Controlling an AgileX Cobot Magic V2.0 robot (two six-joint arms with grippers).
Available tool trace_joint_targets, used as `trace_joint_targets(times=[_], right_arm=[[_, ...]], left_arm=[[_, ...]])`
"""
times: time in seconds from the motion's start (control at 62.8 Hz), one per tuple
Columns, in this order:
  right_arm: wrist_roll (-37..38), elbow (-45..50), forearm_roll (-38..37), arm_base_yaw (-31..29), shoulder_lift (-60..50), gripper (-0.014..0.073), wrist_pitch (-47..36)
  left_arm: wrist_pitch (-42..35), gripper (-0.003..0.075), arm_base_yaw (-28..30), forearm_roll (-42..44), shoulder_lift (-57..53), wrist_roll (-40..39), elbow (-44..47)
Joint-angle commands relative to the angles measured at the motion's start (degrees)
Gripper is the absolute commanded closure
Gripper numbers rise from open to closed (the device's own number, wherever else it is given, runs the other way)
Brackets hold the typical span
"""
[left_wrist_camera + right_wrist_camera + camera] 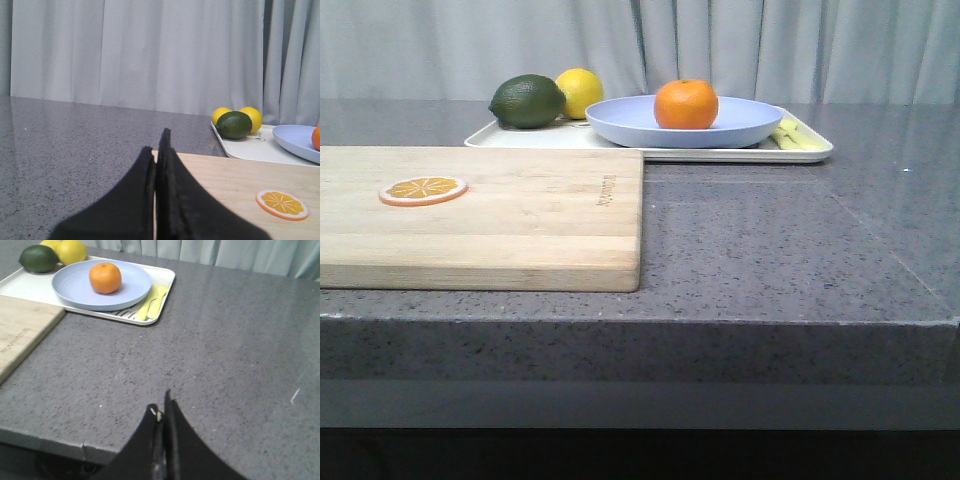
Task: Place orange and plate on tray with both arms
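Observation:
The orange [686, 104] sits on the lavender-blue plate [740, 126], and the plate rests on the cream-white tray [817, 152] at the back of the table. They also show in the right wrist view: orange [105, 277], plate [75, 287], tray [22, 287]. The left wrist view shows the tray [250, 149], the plate's edge [297, 141] and a sliver of the orange [316, 138]. My left gripper [157, 145] is shut and empty over the near corner of the cutting board. My right gripper [161, 407] is shut and empty over the table's front edge. Neither gripper shows in the front view.
A wooden cutting board [520, 215] lies front left with a flat orange slice [423, 189] on it. A green avocado [527, 101] and a yellow lemon [580, 92] sit at the tray's left end. Yellow-green cutlery [152, 302] lies at its right end. Grey curtains hang behind.

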Motion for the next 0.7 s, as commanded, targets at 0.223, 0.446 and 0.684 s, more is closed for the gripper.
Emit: trace_joint_targets(times=[0.223, 0.446, 0.684], right_arm=[[-0.08, 21.79, -4.94, -1.21, -7.95, 0.0662, -35.42], [3.24, 35.23, -5.18, -1.72, -13.73, 0.0662, -45.71], [4.57, 40.02, -5.81, -1.60, -13.73, 0.0662, -52.75]], left_arm=[[-4.24, 0.0740, -0.36, -0.55, -1.09, -0.56, 1.53], [-4.24, 0.0740, -0.36, -0.55, -1.09, -0.56, 1.53], [-4.24, 0.0740, -0.25, -0.55, -1.06, -0.56, 1.53]])
